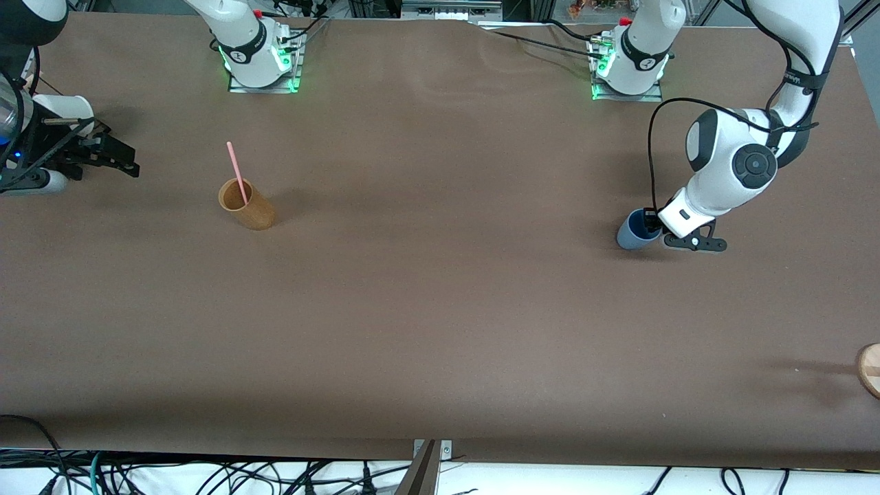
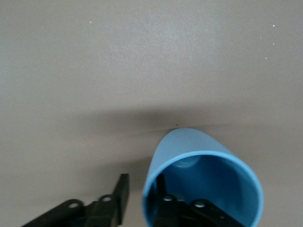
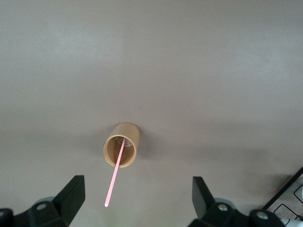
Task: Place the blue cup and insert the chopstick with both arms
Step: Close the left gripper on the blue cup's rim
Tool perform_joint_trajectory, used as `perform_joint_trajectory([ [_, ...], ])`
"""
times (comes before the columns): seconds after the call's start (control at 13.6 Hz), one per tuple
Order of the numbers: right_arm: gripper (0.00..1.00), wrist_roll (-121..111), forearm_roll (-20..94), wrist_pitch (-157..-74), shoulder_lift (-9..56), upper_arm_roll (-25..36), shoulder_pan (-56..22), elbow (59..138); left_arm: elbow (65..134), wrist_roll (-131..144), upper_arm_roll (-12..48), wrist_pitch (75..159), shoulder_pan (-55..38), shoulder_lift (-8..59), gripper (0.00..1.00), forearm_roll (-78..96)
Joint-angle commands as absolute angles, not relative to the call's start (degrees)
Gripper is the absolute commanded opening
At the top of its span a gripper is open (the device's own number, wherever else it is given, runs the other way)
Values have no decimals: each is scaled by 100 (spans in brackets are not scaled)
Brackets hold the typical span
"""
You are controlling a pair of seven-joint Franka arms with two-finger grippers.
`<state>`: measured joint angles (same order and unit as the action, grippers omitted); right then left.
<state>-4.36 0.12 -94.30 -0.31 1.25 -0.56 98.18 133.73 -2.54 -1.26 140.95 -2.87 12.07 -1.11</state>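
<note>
Front view shows you the brown worktop (image 1: 440, 330) with the left arm low and the right arm high at its ends. Your main risk sits with the left end effector (image 1: 661, 230): one finger is inside the blue cup (image 1: 638, 230) and one outside, straddling the wall but not yet pinched, so a lopsided close could tip or push the cup across the cloth. The cup stands at the left arm's end, and nothing shows inside it. The right end effector (image 3: 137, 201) hangs wide open and empty above the brown cup (image 1: 246, 204), which holds the pink chopstick (image 1: 238, 173) leaning on its rim; a careless descent could topple that cup or knock the stick out
</note>
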Motion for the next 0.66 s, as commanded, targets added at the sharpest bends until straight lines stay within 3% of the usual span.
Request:
perform_joint_trajectory([
  [0.0, 100, -431, 53, -9360, 9, 123, -62, 9712, 13448, -167, -132, 14054, -316, 1037, 0, -193],
  [0.22, 100, -431, 53, -9360, 9, 123, -62, 9712, 13027, -150, -80, 13520, -325, 915, 0, -141],
  [0.59, 100, -422, 53, -9360, 9, 114, -70, 9703, 11560, 683, 52, 12464, -1149, 1045, 0, 123],
])
